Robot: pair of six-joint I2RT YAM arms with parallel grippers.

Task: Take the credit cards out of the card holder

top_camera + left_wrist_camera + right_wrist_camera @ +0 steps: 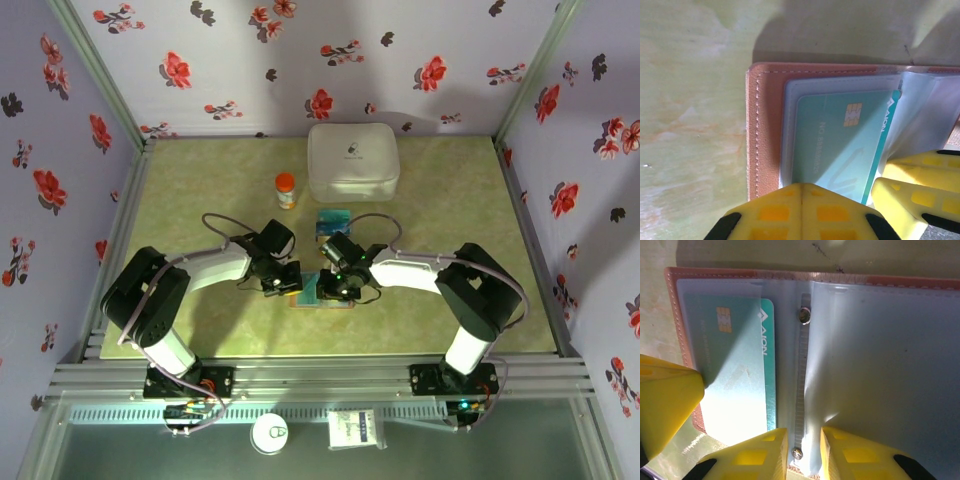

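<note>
Left gripper (pixel 801 200): yellow fingers clenched tip to tip, set down on the near edge of the card holder (pixel 765 130), over the end of the teal card (pixel 840 135). Whether a card edge was nipped between the tips could not be told.

Right gripper (pixel 803 432): jaws parted a little, one finger on either side of the holder's riveted centre strip (pixel 801 370), at its near end. Contact with the strip could not be made out. It stood just beside the left gripper.

Card holder: lay opened flat on the green table (pixel 690 100), between the two grippers, brown stitched border outermost and translucent blue-grey sleeves (pixel 880 365) inside.

Teal card: sat in the left-hand sleeve, chip and white lettering facing up, its long edge protruding slightly toward the centre strip.

Loose card (pixel 333 220): blue and teal, lay on the table just beyond the grippers, apart from the holder; count not discernible.

Orange-capped bottle (pixel 285 190): stood upright, farther back and to the left.

White rounded case (pixel 352 160): rested at the far edge of the table, near the bottle.
</note>
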